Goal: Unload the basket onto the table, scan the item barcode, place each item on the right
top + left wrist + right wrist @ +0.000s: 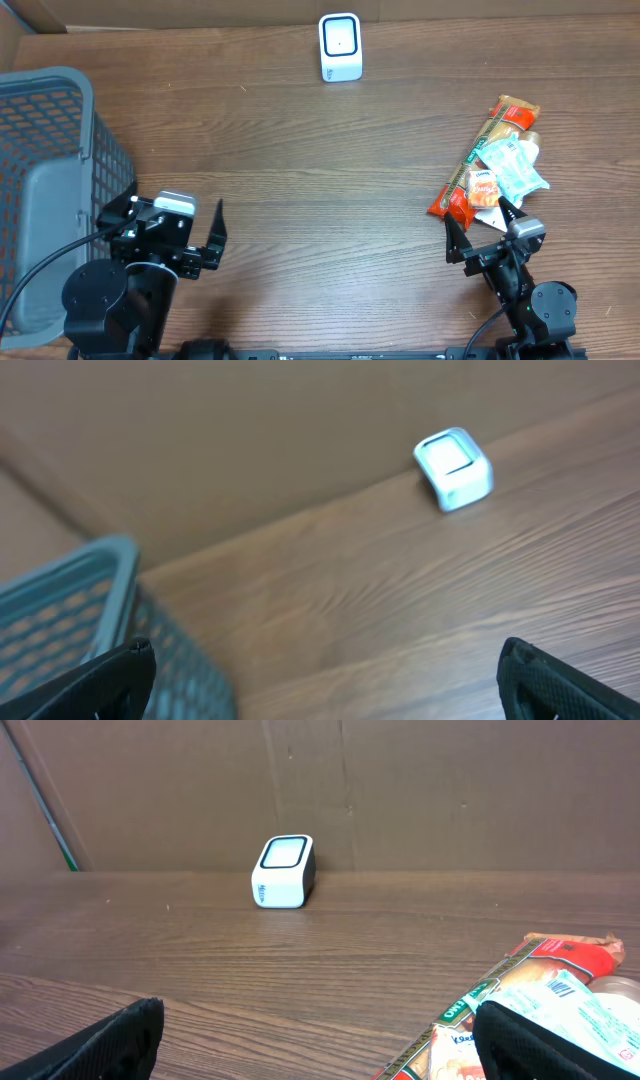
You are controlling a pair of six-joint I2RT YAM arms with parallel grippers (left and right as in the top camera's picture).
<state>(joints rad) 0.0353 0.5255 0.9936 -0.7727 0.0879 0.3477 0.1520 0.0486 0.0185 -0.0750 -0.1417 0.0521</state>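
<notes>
Wood-grain brown covered the whole bench, with a cardboard wall rising along its far edge. A small white barcode scanner stood upright near the middle of that far edge, its dark-rimmed face toward the arms; the right wrist view showed it just in front of the cardboard.

The items lay in a loose pile of snack packets near the right edge of the bench, well apart from the scanner. A long red and green packet ran lengthwise away from the near edge. A pale blue-green packet and a small orange packet rested on top of it. From the right wrist view the pile filled the lower right corner.

The right gripper sat at the near end of the pile with its fingers spread wide, holding nothing. Whether a fingertip touched a packet could not be told.

The left gripper hovered near the left part of the near edge, its fingers likewise spread wide and empty. A grey mesh basket stood just beside it along the left edge.
</notes>
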